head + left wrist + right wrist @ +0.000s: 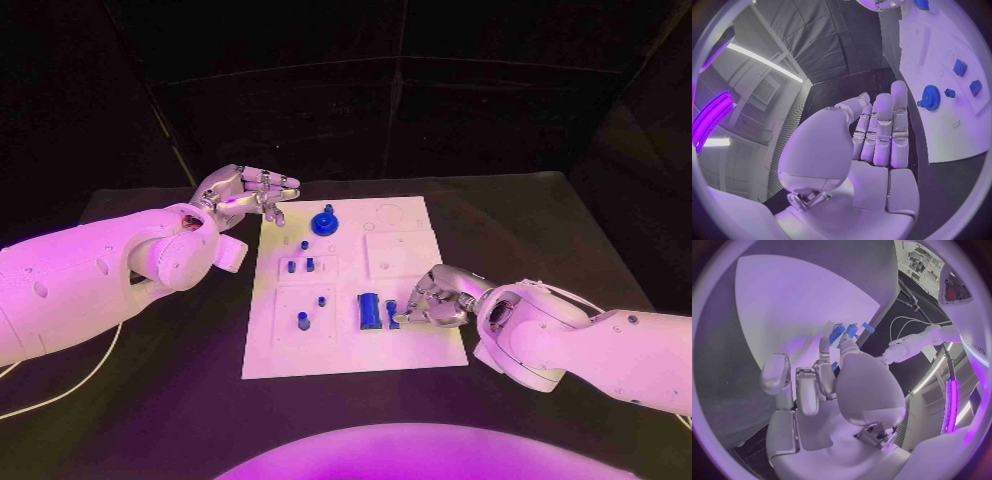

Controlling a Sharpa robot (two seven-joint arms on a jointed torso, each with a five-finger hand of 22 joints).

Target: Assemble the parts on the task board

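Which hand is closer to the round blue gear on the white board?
Left. The left hand hovers beside the blue gear; the right hand is at the board's opposite end.

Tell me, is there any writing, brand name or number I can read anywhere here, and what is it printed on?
Only a few letters, roughly "NUS", can be read, on a curved white panel at the right edge of the right wrist view.
The task board bears only faint outlines, no legible letters.
A small pale mark on the board's edge near the blue gear is too blurred to read.
The blue parts beside the right robot hand carry no visible markings.
The left robot hand and the white arms show no label.
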